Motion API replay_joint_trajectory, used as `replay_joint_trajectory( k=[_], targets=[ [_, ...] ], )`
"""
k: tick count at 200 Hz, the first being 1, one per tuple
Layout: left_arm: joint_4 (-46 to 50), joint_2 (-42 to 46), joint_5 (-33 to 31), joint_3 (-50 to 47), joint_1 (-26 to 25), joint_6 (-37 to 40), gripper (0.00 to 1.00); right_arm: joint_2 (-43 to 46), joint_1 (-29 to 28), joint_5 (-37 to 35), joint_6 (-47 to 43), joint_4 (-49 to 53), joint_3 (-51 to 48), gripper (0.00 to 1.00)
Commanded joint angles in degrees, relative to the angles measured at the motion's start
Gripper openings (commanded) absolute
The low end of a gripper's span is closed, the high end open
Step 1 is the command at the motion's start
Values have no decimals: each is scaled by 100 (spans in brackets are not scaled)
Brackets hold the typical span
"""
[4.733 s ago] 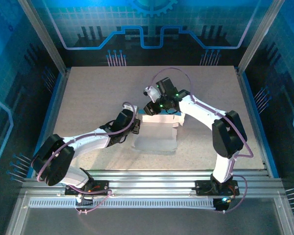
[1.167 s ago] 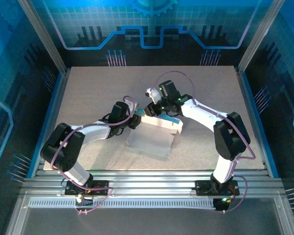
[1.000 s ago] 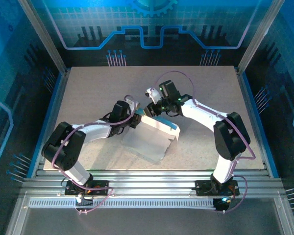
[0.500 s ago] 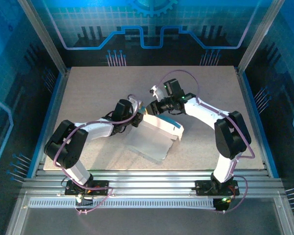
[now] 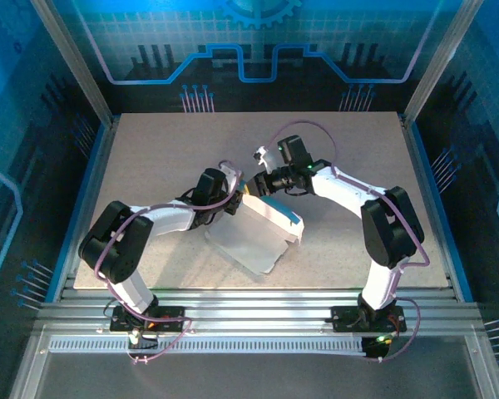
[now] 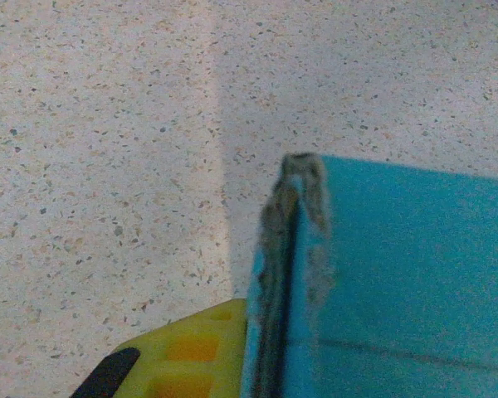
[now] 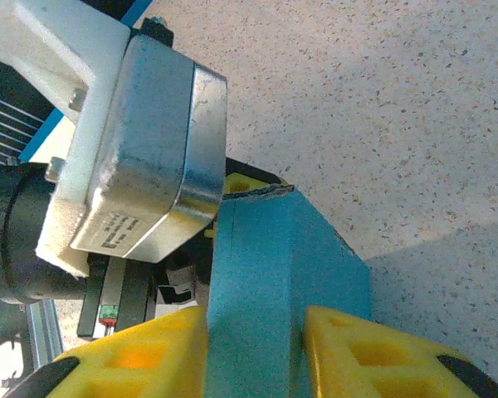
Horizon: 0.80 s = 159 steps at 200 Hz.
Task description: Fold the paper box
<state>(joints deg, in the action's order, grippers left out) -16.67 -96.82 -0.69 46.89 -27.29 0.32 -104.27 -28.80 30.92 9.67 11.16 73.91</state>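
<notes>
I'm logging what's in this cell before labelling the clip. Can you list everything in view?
paper box: one, light blue outside, pale inside; mid-table, partly folded, far end between the two hands.
table: one, speckled beige; floor of the cell.
rails: silver metal; along the near edge, by the arm bases.
wall panels: blue circuit pattern; back and sides.
left arm, right arm: two, white and black with purple cables; both reaching to the box.
left hand: yellow finger against the box's edge; grip unclear.
right hand: yellow fingers either side of a blue fold, shut on it.
</notes>
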Motion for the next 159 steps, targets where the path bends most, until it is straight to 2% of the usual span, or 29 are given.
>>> replay_joint_trajectory(
  k=[1, 39, 86, 120, 159],
  targets=[
    [-113, -129, -209, 136, -12, 100, 14, -80, 11, 160, 70, 44, -105, 37],
    [-74, -7, -191, 102, -13, 11, 17, 55, 41, 166, 229, 102, 27, 38],
    [-63, -10, -348, 109, -12, -38, 17, 380, 58, -38, 502, 397, 502, 52],
    [-122, -127, -848, 146, -3, -224, 16, 804, 193, -564, 571, 703, 561, 58],
    [-478, 5, -1494, -65, 2, -518, 15, 1728, 419, -959, 782, 976, 108, 58]
  ],
)
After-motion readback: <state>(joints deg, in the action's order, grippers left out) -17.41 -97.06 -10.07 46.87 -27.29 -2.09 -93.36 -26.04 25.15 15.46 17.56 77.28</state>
